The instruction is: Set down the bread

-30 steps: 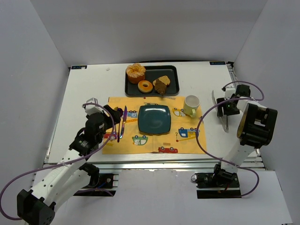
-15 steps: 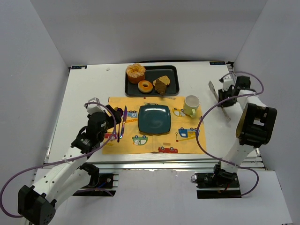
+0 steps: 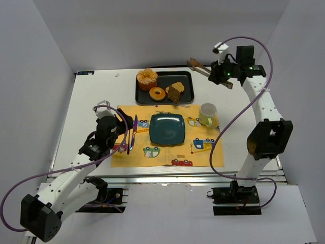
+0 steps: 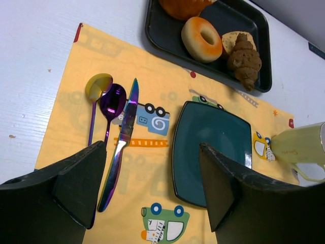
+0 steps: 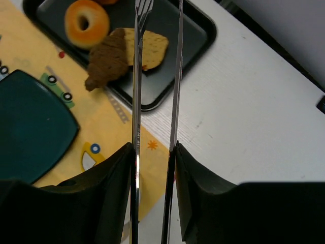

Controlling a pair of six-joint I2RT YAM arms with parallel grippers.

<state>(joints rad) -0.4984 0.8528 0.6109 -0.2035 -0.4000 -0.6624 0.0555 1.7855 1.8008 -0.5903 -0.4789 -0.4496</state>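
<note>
Top view: the right gripper (image 3: 219,72) has swung from the table's right edge to the back, clamping the tongs (image 3: 199,67). They now hang in the air just right of the tray (image 3: 191,87), where the bread (image 3: 178,86) lies. The pick looks about to start, with nothing on the plate (image 3: 167,129) yet.

Left wrist: the left gripper (image 4: 151,152) gapes wide over the placemat (image 4: 66,91), holding nothing.

Right wrist: 2 tong arms run past the croissant (image 5: 107,60), and both tips are cut off at the top edge.
</note>
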